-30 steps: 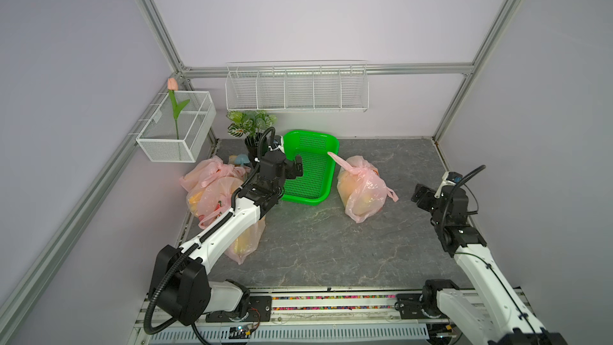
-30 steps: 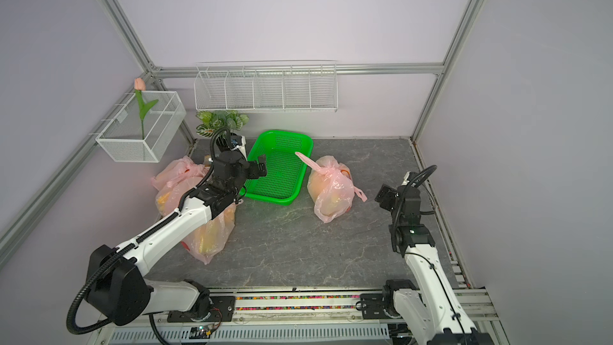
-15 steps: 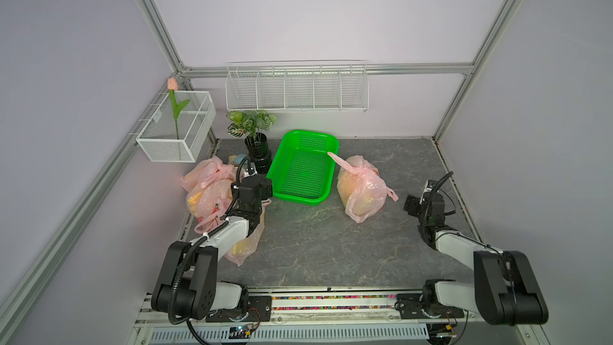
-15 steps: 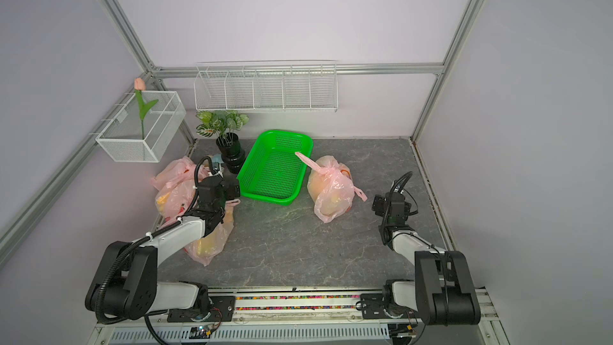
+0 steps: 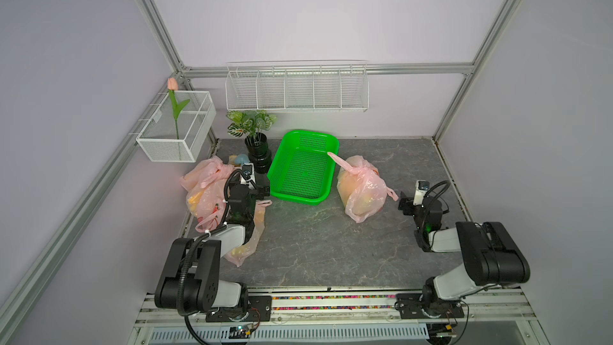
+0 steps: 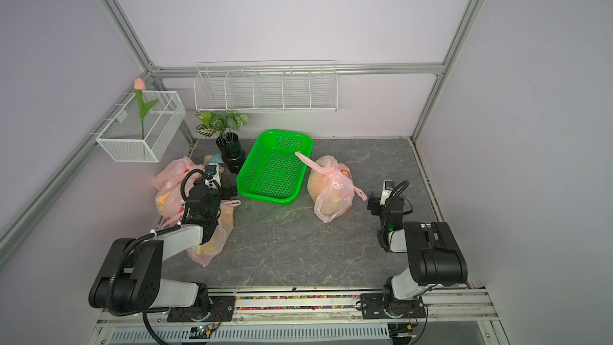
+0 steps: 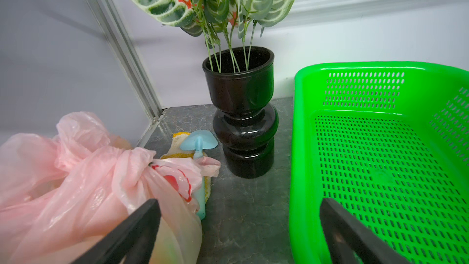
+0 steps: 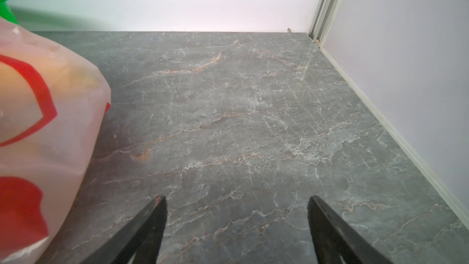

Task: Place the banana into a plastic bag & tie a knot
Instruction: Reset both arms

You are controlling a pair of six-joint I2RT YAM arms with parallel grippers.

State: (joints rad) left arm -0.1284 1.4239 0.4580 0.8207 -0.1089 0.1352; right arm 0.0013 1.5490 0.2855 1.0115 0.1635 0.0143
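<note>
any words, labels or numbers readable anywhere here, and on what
no readable text in any view.
pink bag in the right wrist view: red print, shapes only, no letters made out.
pink bag in the left wrist view: red print, crumpled, unreadable.

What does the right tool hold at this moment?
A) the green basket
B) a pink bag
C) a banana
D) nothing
D: the right tool stands open with only table between its jaws; the pink bag lies beside it, not gripped.

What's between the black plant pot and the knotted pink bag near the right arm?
The green basket sits between pot and bag, shown in both top views.
</note>
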